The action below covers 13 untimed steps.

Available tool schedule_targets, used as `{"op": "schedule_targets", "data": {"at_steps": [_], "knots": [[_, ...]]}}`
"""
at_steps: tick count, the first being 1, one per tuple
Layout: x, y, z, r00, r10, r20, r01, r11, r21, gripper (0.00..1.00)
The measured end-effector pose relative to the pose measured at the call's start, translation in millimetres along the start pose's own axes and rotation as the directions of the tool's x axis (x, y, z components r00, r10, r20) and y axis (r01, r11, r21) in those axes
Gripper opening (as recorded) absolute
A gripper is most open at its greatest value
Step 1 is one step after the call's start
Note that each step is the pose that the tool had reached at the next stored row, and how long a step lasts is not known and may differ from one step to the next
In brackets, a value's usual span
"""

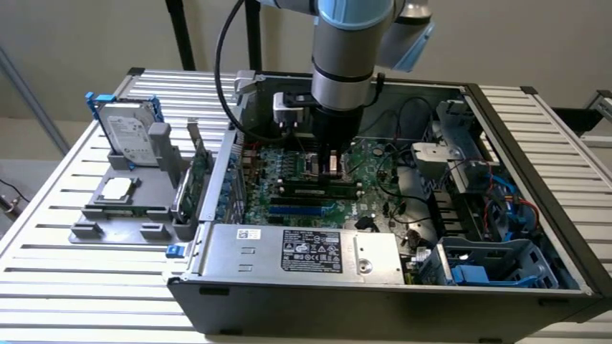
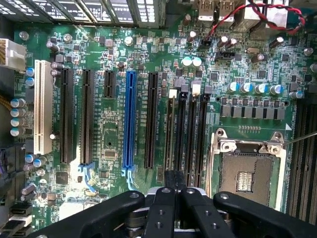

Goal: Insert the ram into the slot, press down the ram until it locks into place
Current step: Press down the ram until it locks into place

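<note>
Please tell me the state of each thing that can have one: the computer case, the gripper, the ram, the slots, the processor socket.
Computer case: side open.
Gripper: shut, over the slots.
Ram: standing in one slot, directly under the gripper.
Neighbouring slots: empty.
Processor socket: empty, no chip.

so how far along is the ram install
Done: the ram already stands in the slot, beside three empty black ones. In hand: the tool, shut, sits right over the middle of the ram, apparently pressing down. Left: locking it in; whether the latches have snapped shut cannot be told.
</note>
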<state>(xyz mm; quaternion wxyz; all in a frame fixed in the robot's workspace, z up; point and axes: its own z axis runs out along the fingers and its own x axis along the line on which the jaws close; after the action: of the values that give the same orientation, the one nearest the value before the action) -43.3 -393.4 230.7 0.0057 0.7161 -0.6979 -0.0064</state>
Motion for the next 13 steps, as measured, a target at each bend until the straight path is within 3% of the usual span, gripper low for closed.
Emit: {"op": "schedule_targets", "data": {"at_steps": [5,13], "knots": [[0.2,-1.1,-22.1,1.0000,0.001,-0.0015,-0.001,1.0000,-0.0026,0.11],[0.2,-1.1,-22.9,1.0000,0.000,-0.0021,0.000,1.0000,-0.0027,0.11]]}}
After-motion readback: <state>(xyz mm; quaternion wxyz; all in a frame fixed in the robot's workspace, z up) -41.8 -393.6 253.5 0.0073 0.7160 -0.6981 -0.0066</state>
